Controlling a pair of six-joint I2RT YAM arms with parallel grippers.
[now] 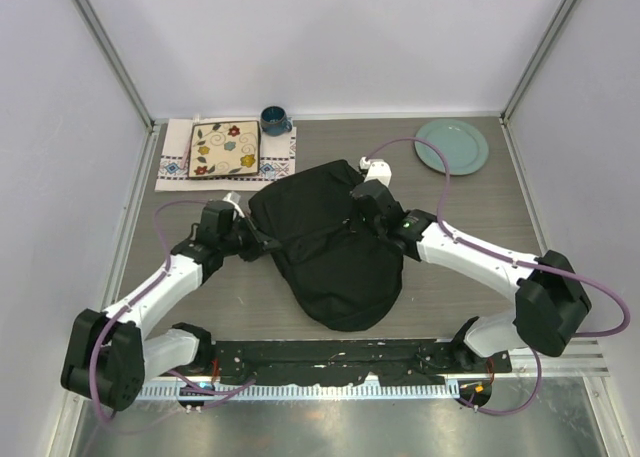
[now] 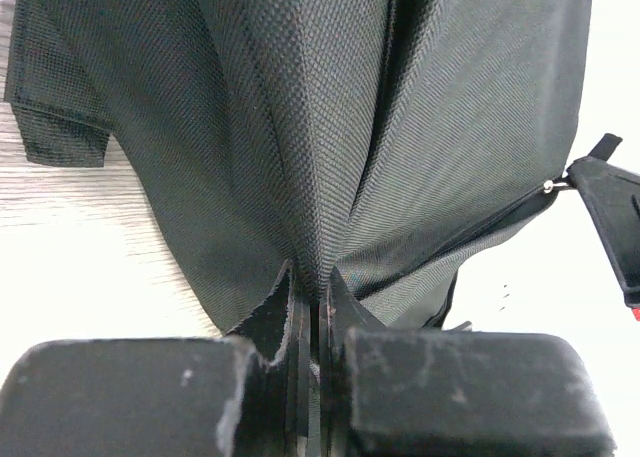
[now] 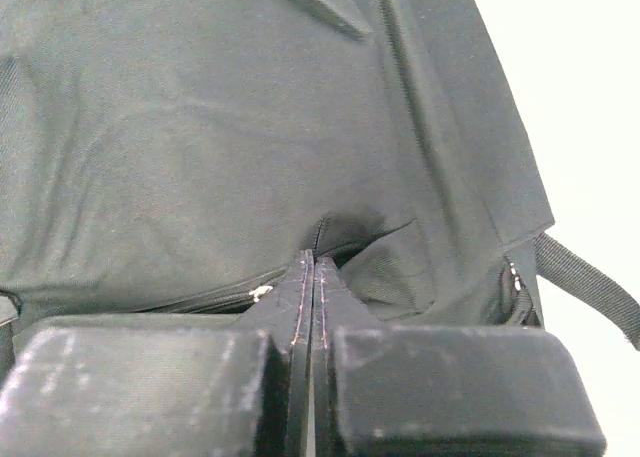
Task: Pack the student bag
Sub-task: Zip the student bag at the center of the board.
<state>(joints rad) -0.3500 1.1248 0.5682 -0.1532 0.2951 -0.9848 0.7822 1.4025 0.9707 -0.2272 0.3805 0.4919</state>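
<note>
Pinches a fold of the student bag (image 1: 330, 252) in the left gripper (image 2: 312, 302), jaws closed on the fabric. Clamps the right gripper (image 3: 313, 277) on cloth beside a zipper pull (image 3: 258, 293). Holds it mid-table between both arms, likely to spread the opening for packing.

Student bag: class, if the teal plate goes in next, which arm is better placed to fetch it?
Right, probably. The teal plate lies far right, nearer the right gripper; the left gripper sits across the student bag. Both are shut on its fabric.
</note>
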